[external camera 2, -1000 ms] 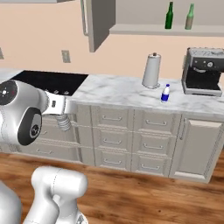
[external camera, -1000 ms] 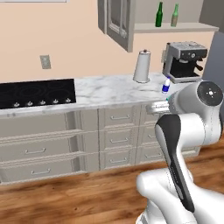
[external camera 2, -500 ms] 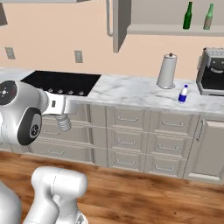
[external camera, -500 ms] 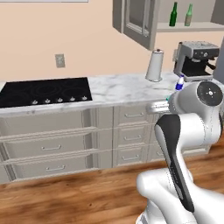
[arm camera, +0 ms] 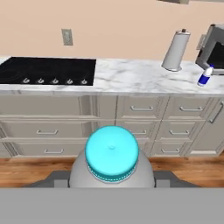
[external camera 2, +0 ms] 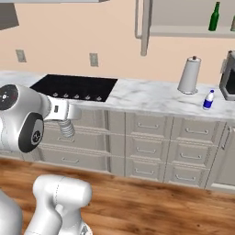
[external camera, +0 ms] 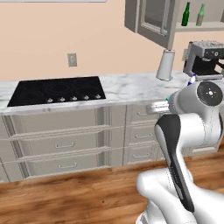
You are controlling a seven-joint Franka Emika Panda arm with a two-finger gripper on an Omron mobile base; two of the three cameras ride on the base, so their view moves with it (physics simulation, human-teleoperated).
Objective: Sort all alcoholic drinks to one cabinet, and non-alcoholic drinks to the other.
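Clear bottle (arm camera: 112,164) with teal cap (arm camera: 112,153) clamped in the gripper (arm camera: 112,181), cap end pointing up, well short of the counter and out over the wood floor (external camera 2: 151,202). Finger tips visible on either side of the bottle's body in the hand view. Arm folded tight above the base: big shoulder joint raised, forearm reaching level toward the drawers (external camera 2: 144,147), wrist at about drawer height below the counter edge. White bottle (external camera 2: 209,100) with blue label and cap standing on the counter, right of the paper towel roll (external camera 2: 189,75) and just left of the coffee machine (external camera: 205,59). Dark green bottle (external camera: 186,14) and paler green bottle (external camera: 201,15) upright side by side on the open cabinet shelf (external camera 2: 193,31) above the counter, over the roll and coffee machine. Cabinet door (external camera: 146,19) swung open to the left of that shelf. Black cooktop (external camera 2: 75,87) set into the counter's left part, wall outlet (external camera 2: 93,59) above it.
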